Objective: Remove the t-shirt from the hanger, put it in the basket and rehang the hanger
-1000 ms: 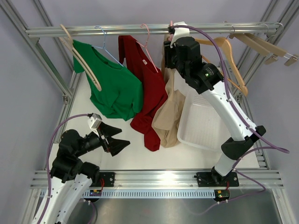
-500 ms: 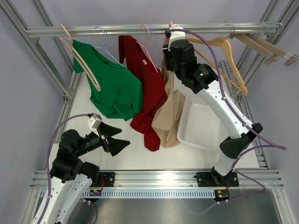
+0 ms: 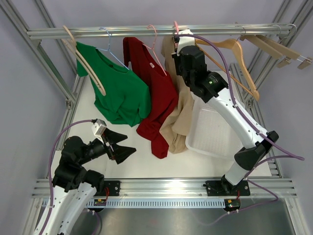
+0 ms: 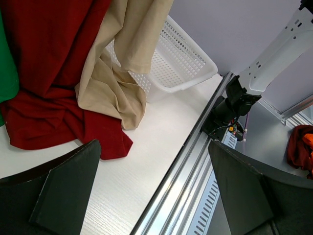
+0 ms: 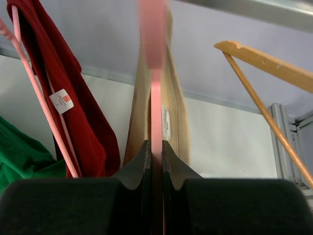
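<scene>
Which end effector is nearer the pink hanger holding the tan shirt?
Right. The right end effector is shut on that hanger; the left end effector is open, far below, beside the red shirt hem.

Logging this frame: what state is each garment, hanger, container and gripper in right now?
green t-shirt: hanging from the rail.
red t-shirt: hanging, hem on the table.
beige t-shirt: on its pink hanger.
pink hanger: clamped by the right gripper.
right gripper: jaws shut on the pink hanger.
left gripper: jaws open, holding nothing.
basket: empty.
wooden hanger: bare.
</scene>
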Controlling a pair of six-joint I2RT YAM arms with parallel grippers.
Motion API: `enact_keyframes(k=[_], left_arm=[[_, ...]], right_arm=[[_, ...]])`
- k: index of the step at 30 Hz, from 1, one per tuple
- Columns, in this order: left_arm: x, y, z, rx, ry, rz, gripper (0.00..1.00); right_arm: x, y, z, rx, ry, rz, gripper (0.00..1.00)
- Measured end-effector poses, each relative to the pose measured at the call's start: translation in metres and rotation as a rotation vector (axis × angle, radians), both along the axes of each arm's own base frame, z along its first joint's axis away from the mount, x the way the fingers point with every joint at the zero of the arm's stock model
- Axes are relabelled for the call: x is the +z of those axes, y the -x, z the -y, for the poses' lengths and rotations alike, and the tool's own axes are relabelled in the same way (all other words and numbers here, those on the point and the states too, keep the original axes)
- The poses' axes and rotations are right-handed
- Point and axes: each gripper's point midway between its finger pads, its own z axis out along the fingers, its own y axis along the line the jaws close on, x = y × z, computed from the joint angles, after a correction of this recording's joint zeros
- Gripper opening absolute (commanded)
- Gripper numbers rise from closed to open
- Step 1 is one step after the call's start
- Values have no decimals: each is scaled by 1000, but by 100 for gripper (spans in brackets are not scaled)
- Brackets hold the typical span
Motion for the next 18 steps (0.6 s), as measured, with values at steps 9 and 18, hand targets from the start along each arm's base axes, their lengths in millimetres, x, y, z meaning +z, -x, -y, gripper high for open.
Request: enact_keyframes(k=[9,18], left_arm=[[0,-1,-1,8,-1,0,99],[-6,-7,1,21,-2,-61,99]], right_arm=[[34,9,8,16,-43,108,0],[22,39,30,12,-80,101,0]])
